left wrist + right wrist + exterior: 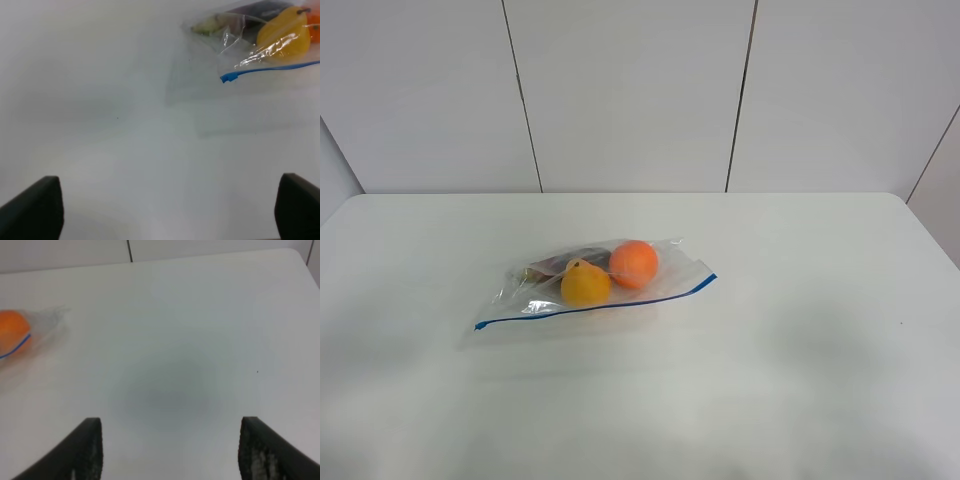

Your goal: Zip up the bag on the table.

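Observation:
The clear bag lies flat near the middle of the white table. Its blue zipper strip runs along the near long edge. An orange fruit, a yellow fruit and something dark show through it. No gripper shows in the exterior view. In the left wrist view the left gripper is open above bare table, short of the bag's zipper end. In the right wrist view the right gripper is open over bare table, with the bag's other end and the orange fruit off to one side.
White wall panels stand behind the table's far edge. The table's rounded far right corner is in view. Soft shadows lie on the tabletop below each gripper.

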Controlling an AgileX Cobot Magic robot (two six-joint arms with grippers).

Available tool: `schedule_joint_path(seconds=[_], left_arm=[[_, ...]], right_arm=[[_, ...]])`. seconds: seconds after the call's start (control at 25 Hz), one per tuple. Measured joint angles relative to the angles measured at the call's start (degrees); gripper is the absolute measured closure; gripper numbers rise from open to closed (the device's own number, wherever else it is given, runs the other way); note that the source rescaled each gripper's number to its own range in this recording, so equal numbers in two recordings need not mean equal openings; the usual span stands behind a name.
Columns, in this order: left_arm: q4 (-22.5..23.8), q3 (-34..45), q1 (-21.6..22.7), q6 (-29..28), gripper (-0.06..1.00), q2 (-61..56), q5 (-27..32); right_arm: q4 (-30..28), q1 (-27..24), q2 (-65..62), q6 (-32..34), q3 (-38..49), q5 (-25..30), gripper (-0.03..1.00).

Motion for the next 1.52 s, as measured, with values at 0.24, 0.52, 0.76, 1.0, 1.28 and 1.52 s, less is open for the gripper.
schedule_joint_path(seconds=[0.24, 0.52, 0.76, 1.0, 1.28, 1.52], left_arm=[[0.0, 0.0, 0.0, 0.0, -0.05, 0.0, 0.0], [0.0, 0.0, 0.0, 0.0, -0.05, 0.0, 0.0], [0.0, 0.0, 0.0, 0.0, -0.05, 0.0, 0.0], [0.0, 0.0, 0.0, 0.0, -0.05, 0.0, 0.0], [0.0, 0.0, 0.0, 0.0, -0.05, 0.0, 0.0], [0.0, 0.0, 0.0, 0.0, -0.05, 0.0, 0.0]], right_arm=[[-0.01, 0.0, 0.0, 0.0, 0.0, -0.06, 0.09], [-0.06, 0.0, 0.0, 0.0, 0.0, -0.06, 0.09], [-0.39, 0.0, 0.0, 0.0, 0.0, -0.06, 0.09], [-2.18, 0.0, 0.0, 0.17, 0.0, -0.12, 0.09], [-2.35, 0.0, 0.0, 0.2, 0.0, -0.12, 0.09], [-2.35, 0.0, 0.0, 0.39, 0.0, -0.12, 0.09]])
